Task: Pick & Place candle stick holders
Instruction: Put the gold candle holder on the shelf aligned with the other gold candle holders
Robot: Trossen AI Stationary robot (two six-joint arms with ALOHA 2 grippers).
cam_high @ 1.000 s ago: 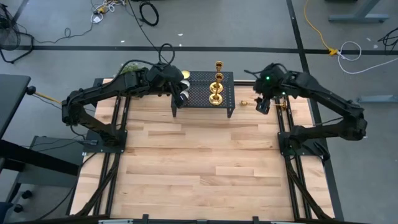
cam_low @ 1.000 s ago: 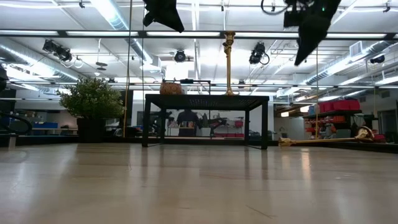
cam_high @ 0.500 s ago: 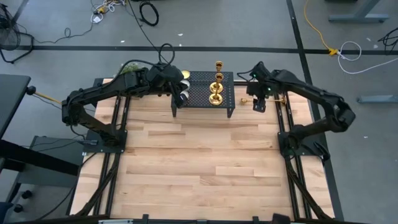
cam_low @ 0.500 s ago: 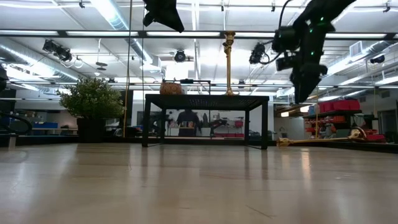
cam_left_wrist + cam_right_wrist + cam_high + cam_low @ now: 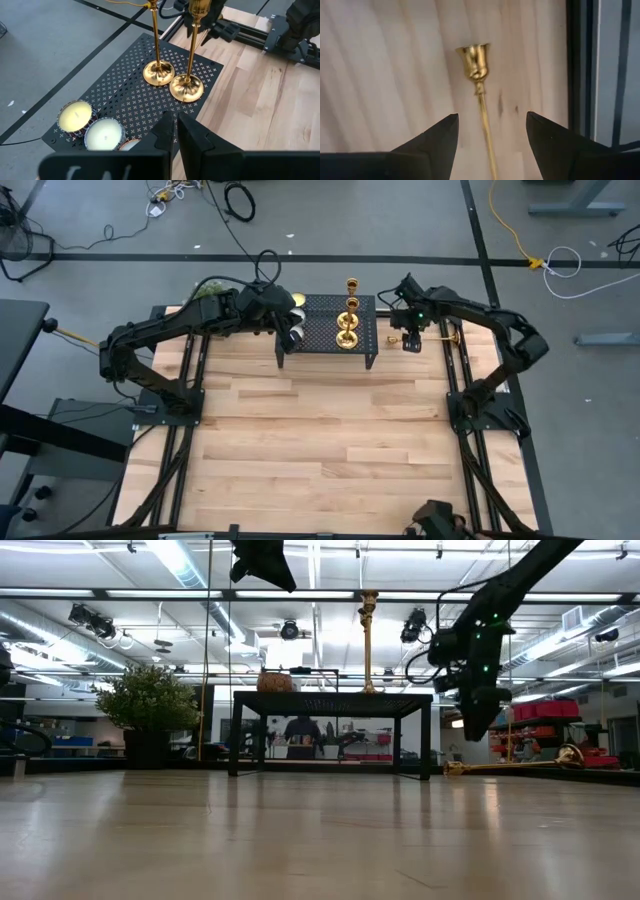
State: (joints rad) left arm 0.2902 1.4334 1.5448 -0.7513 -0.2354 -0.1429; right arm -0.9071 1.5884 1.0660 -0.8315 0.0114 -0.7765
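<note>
A wooden surface (image 5: pixel 320 440) is seen from above, with a small black perforated rack (image 5: pixel 320 332) standing at its far edge. Three gold candle stick holders are counted. Two are stood upright on the rack, side by side on its right half: the upright holder nearer the rack's front (image 5: pixel 187 87) and the upright holder behind it (image 5: pixel 159 72). The third, the fallen holder (image 5: pixel 481 95), is laid flat on the wood at the far right corner, just right of the rack and apart from it. Its thin stem is laid roughly left to right across the surface, with the small cup at the end nearer the rack. The right gripper (image 5: pixel 411 342) is held directly above this fallen holder, pointing down, with its fingers (image 5: pixel 427 142) spread wide and nothing held between them. In the right wrist view the stem is seen running through the gap between the two fingers, cup end farthest from the wrist, so the fingers are set to either side of the stem and a straight descent is judged to be what the coming grasp turns on. The left gripper (image 5: pixel 290 335) is hung over the rack's left end, fingers nearly closed and empty, above a cluster of white candles (image 5: pixel 90 127), of which three are made out, one only partly. The right arm is much the nearer to the fallen holder.
</note>
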